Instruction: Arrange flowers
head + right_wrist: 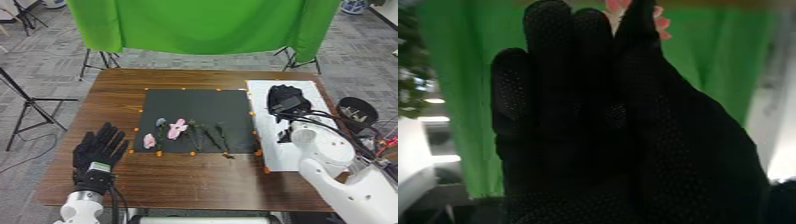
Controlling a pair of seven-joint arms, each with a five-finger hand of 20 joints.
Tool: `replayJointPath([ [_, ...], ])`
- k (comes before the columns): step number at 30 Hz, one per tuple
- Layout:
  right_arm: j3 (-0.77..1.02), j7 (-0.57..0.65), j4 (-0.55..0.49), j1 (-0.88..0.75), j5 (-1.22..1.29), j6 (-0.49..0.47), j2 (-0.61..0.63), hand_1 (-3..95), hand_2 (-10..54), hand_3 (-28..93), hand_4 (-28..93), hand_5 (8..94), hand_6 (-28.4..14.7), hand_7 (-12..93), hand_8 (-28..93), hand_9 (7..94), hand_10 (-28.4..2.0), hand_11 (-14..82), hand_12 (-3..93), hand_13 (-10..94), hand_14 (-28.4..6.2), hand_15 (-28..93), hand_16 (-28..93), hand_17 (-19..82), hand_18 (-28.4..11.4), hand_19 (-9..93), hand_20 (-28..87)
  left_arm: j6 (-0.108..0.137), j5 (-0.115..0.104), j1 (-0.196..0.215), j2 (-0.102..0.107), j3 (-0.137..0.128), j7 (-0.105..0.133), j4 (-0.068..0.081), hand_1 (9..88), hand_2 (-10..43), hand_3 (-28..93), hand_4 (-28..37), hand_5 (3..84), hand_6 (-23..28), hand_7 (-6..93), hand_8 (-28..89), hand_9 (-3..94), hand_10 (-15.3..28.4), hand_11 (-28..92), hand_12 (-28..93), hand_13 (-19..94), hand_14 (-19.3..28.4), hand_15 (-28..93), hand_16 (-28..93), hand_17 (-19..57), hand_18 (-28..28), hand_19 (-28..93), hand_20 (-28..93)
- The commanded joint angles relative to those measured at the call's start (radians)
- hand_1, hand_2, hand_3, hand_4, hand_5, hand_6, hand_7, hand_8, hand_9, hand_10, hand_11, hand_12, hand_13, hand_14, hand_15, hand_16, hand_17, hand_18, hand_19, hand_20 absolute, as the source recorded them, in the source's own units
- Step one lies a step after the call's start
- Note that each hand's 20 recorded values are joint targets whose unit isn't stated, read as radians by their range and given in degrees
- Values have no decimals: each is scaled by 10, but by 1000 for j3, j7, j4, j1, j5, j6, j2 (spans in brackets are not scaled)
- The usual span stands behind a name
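Over the white board [262,95], my right hand [286,100] is at the right side of the table. In the right wrist view, my right hand [576,125] has curled fingers, and coral-pink petals [663,24] show partly behind it near the tips; their contact with the hand is unclear. My left hand [96,152] is held palm-down above the table's left with straight fingers. On the black mat [195,102] lie a large pink flower [178,128], a smaller pale-pink one [149,141], a bluish one [161,122] and several dark green stems [210,135].
Small orange markers border the mat and board on the brown table [204,185]. A dark round container [357,111] stands off the table's right edge. Behind the table hangs a green cloth [204,25] on stands. Cables run along my right arm.
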Motion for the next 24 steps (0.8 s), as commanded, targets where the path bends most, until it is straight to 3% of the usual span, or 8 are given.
replayJointPath([
  [1,-102,-53,-18,92,-1,17,-114,615,-14,676,-283,771,8,229,46,846,-106,156,357,765,-80,252,407,305,-175,693,345,-7,5,8,-6,-1,-17,-3,286,184,735,-283,420,98,212,-106,333,157,305,105,246,166,459,-95,-70,145,394,96],
  [11,-255,-94,44,149,-22,-36,-286,611,-13,681,-283,769,7,222,37,844,-106,152,351,763,-78,254,401,305,-177,697,343,-12,12,-11,-2,7,-38,7,286,184,735,-283,420,97,212,-105,333,157,305,105,247,166,458,-95,-70,146,394,96],
  [16,-296,-83,89,164,-43,-38,-309,609,-14,683,-283,767,6,212,29,842,-107,147,347,760,-75,251,399,304,-177,699,342,-15,15,-20,-5,11,-53,11,286,184,735,-283,420,97,213,-106,333,156,304,105,247,166,459,-94,-71,146,394,96],
  [24,-302,-29,145,186,-33,-2,-307,609,-13,680,-283,767,7,209,25,840,-105,141,344,758,-73,248,399,303,-178,700,340,-11,11,-10,-4,2,-43,9,286,183,735,-283,420,97,211,-106,333,158,304,105,247,166,457,-95,-70,146,393,95],
])
